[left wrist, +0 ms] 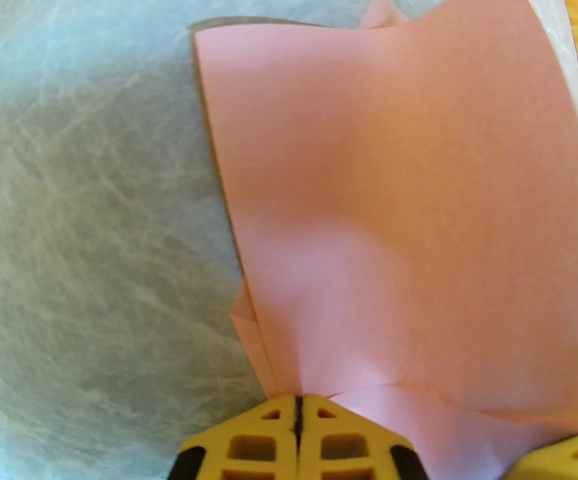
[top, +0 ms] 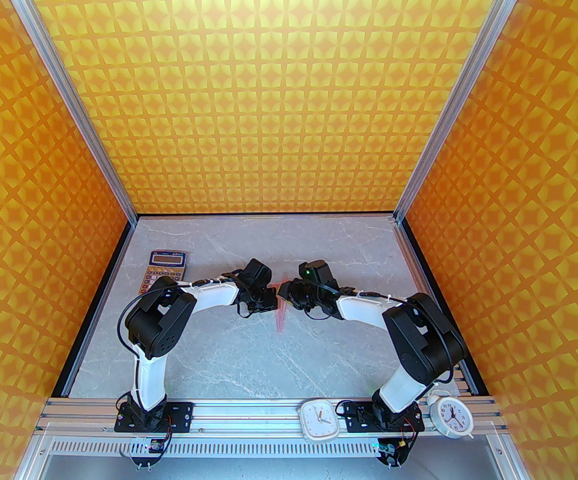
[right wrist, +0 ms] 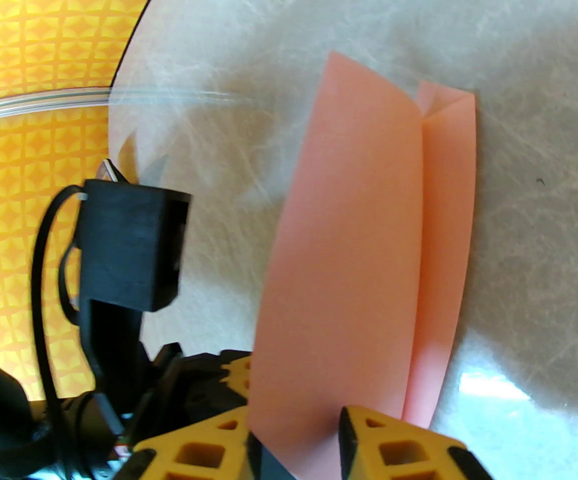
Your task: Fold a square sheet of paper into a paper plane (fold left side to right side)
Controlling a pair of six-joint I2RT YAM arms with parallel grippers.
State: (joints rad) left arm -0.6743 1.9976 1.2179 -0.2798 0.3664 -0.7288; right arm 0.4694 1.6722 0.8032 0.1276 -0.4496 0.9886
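Observation:
The pale-pink sheet of paper (top: 281, 315) is folded into layers and stands lifted off the grey marble table (top: 269, 368) between the two grippers. In the left wrist view a broad flap of the paper (left wrist: 394, 193) bows up from my left gripper (left wrist: 298, 410), whose yellow fingertips are pressed together on its lower edge. In the right wrist view a long folded strip of the paper (right wrist: 349, 243) rises between the fingers of my right gripper (right wrist: 294, 438). Those jaws stand clearly apart around it. From above, the left gripper (top: 270, 296) and right gripper (top: 285, 294) almost touch.
An orange-keyed calculator (top: 166, 268) lies at the table's back left, behind the left arm. A square white clock (top: 319, 420) and a round alarm clock (top: 450, 416) sit on the front rail. Orange patterned walls enclose the table on three sides.

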